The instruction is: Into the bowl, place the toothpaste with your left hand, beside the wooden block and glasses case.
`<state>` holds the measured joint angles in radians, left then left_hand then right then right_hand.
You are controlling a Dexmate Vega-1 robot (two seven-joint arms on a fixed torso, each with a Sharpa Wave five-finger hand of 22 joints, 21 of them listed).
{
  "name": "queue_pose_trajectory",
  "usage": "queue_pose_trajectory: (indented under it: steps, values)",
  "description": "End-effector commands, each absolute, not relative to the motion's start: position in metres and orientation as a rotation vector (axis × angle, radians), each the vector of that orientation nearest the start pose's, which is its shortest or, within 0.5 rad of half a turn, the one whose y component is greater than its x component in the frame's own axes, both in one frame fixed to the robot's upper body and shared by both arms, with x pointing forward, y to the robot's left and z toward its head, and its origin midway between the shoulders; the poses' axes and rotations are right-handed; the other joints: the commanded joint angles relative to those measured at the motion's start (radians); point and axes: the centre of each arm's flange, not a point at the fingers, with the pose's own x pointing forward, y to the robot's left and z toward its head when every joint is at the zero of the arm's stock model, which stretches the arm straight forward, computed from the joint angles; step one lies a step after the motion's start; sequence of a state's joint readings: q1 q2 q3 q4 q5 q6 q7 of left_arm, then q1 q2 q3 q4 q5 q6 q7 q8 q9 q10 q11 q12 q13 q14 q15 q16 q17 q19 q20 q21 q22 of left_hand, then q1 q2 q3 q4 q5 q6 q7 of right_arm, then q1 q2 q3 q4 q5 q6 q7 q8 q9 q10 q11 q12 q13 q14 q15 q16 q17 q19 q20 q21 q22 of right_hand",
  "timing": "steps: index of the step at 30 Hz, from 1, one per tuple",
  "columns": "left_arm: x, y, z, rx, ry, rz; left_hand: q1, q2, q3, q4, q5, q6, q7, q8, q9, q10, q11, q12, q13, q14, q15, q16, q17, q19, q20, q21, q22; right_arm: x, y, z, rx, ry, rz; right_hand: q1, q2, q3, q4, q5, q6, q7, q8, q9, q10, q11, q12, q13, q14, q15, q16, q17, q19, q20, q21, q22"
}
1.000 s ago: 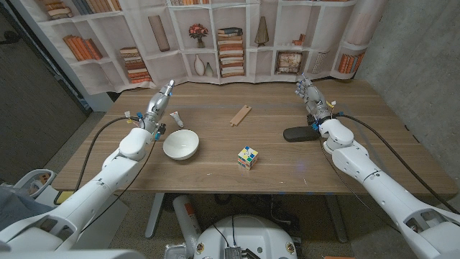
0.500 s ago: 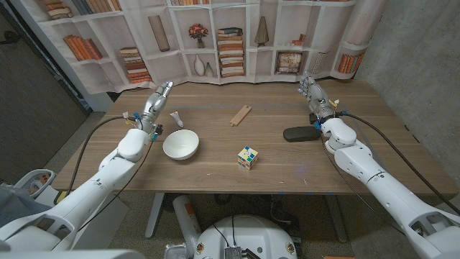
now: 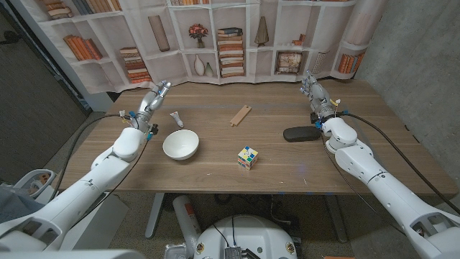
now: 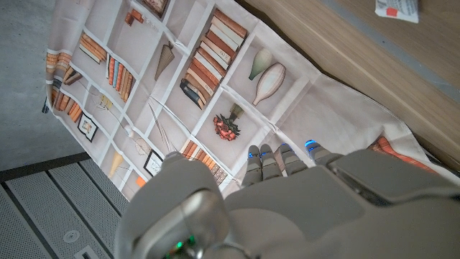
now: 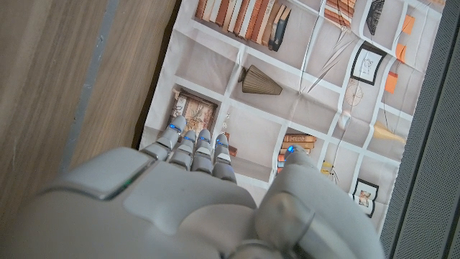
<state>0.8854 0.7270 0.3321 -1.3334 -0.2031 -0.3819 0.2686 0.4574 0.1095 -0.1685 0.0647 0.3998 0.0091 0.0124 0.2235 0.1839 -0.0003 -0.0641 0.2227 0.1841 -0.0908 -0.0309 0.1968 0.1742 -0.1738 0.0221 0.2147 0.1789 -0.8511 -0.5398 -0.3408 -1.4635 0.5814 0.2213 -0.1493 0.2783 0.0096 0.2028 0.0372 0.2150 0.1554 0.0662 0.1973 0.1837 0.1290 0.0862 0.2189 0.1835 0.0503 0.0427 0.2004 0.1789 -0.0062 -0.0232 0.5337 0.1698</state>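
Toothpaste [image 3: 175,118] lies just right of the left hand [image 3: 149,104], whose fingers seem extended, holding nothing.

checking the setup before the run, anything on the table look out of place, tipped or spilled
Nothing stands out. The bowl sits upright and empty, the toothpaste lies just behind it, and the wooden block, puzzle cube and glasses case lie apart on the table. No spill or damage shows.

A wooden table [image 3: 215,162] is seen bearing a white bowl [image 3: 180,144], a toothpaste tube [image 3: 175,118] just behind it, a wooden block [image 3: 241,114], a colourful cube [image 3: 248,157] and a dark glasses case [image 3: 300,133].
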Motion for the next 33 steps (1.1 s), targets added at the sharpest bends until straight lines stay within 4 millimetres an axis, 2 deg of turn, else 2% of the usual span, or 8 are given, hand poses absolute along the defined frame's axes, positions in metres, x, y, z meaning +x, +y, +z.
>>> queue_pose_trajectory:
  steps: [1,11,18,33]
  values:
    - [0.609,0.388,0.003,0.592,-0.748,0.211,0.019,0.001,0.003,-0.011,0.013,0.015,-0.003,0.003,0.002,0.011,-0.006,0.002,0.001,0.008,0.003,-0.003,0.003,-0.012,0.006,-0.002,0.002,0.631,-0.288,0.018,0.016,-0.672,0.081,-0.005,0.006,-0.002,-0.001,-0.003,0.007,-0.004,0.002,0.005,0.012,0.001,0.005,0.004,0.01,-0.001,-0.003,0.005,0.005,-0.005,-0.003,0.004]
    - [0.611,0.398,0.003,0.611,-0.729,0.218,0.037,0.003,0.007,-0.02,0.019,0.02,-0.004,0.002,0.002,0.016,-0.005,0.001,0.002,0.012,0.001,-0.004,0.003,-0.009,0.009,-0.003,0.002,0.628,-0.282,0.018,0.019,-0.68,0.07,-0.007,0.006,-0.003,-0.002,-0.003,0.008,-0.004,0.001,0.005,0.012,0.0,0.004,0.004,0.01,-0.001,-0.004,0.005,0.007,-0.004,-0.006,0.004]
    - [0.606,0.399,0.008,0.679,-0.723,0.247,0.049,0.004,0.01,-0.027,0.024,0.021,-0.005,0.001,0.003,0.018,-0.008,-0.001,0.002,0.013,0.002,-0.005,0.003,-0.005,0.018,-0.003,0.002,0.626,-0.281,0.018,0.023,-0.687,0.065,-0.008,0.006,-0.004,-0.002,-0.003,0.009,-0.004,0.001,0.005,0.013,0.001,0.004,0.004,0.011,-0.001,-0.004,0.005,0.007,-0.004,-0.009,0.004]
    - [0.597,0.402,0.005,0.775,-0.703,0.314,0.077,0.001,0.015,-0.043,0.031,0.021,-0.009,-0.002,0.003,0.024,-0.01,-0.002,0.003,0.016,0.003,-0.007,0.003,0.004,0.03,-0.002,0.002,0.621,-0.282,0.018,0.021,-0.689,0.059,-0.009,0.006,-0.006,-0.002,-0.003,0.008,-0.004,0.0,0.005,0.014,0.002,0.004,0.004,0.012,-0.001,-0.005,0.005,0.008,-0.004,-0.014,0.004]
